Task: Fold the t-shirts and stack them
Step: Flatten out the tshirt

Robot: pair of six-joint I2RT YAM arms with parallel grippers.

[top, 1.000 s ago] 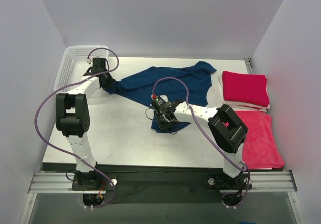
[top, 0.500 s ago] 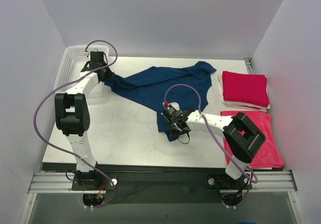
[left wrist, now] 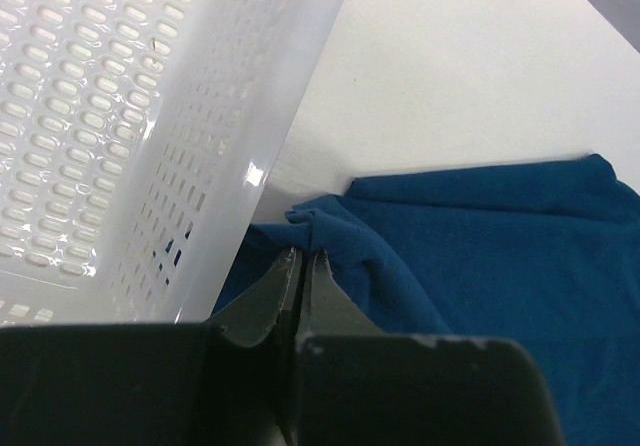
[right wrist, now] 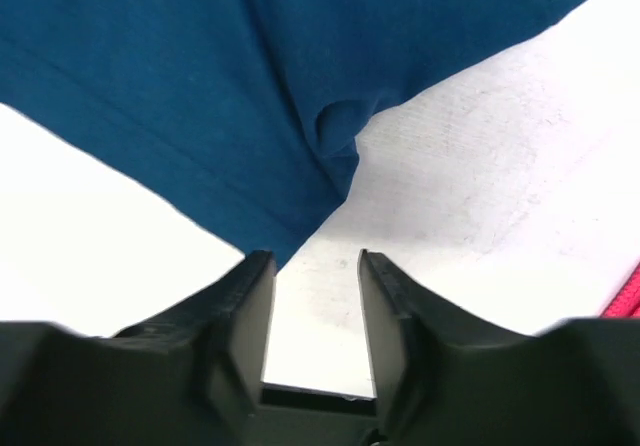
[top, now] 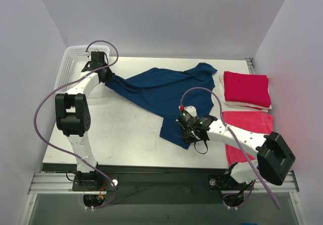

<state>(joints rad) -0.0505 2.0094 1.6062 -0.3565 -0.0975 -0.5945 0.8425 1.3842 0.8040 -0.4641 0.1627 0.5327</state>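
The navy t-shirt [top: 164,91] lies stretched across the table from the basket towards the middle right; its print is hidden. My left gripper [top: 107,76] is shut on the shirt's left corner [left wrist: 320,236], next to the basket wall. My right gripper [top: 189,134] is open and empty just off the shirt's near corner [right wrist: 290,241]; bare table shows between its fingers. A folded crimson t-shirt [top: 247,89] lies at the far right on pale cloth, and another crimson one [top: 255,139] lies flat near it.
The white mesh basket [top: 73,66] stands at the far left corner, also in the left wrist view [left wrist: 150,116]. The walls close in on the left, back and right. The right arm's cable [top: 202,91] loops over the navy shirt.
My right gripper has dragged the shirt's near corner to the right and towards the front, then let go and now stands open. The left gripper moved slightly back, still gripping.
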